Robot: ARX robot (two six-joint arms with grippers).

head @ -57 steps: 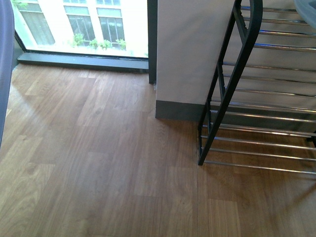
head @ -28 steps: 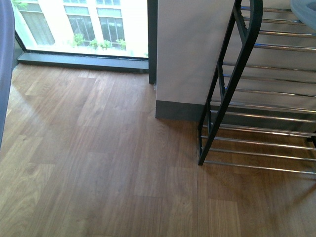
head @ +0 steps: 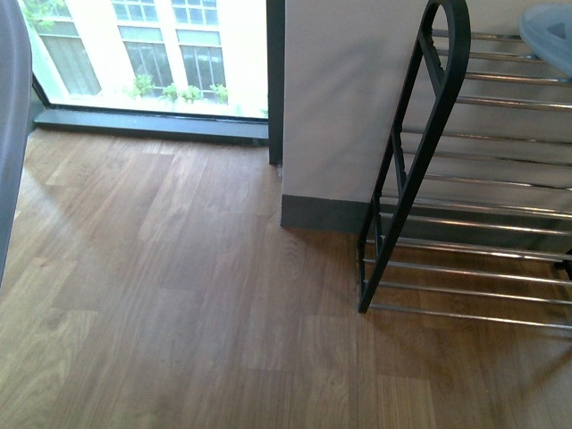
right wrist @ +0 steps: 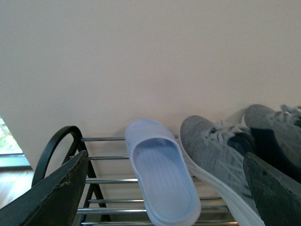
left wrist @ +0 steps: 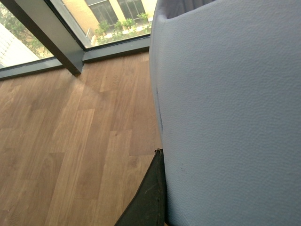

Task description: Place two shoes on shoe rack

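A black metal shoe rack with chrome bars stands on the brown wooden floor against the pale wall. On its top tier sit two grey knit sneakers just beside a pale blue slide sandal. The right fingers are spread apart, holding nothing. The left fingers show one tip only; I cannot tell their state.

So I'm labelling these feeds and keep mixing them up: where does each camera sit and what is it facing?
Front view: on the body, looking down at wood floor, the window and the shoe rack; no arm shows.
Left wrist view: looks across floor towards the window, mostly blocked by a pale blue padded surface; one dark hand finger shows.
Right wrist view: faces the rack's top tier, a pale blue slipper beside two grey sneakers, between open hand fingers.
Front and right wrist views share the rack and slipper.
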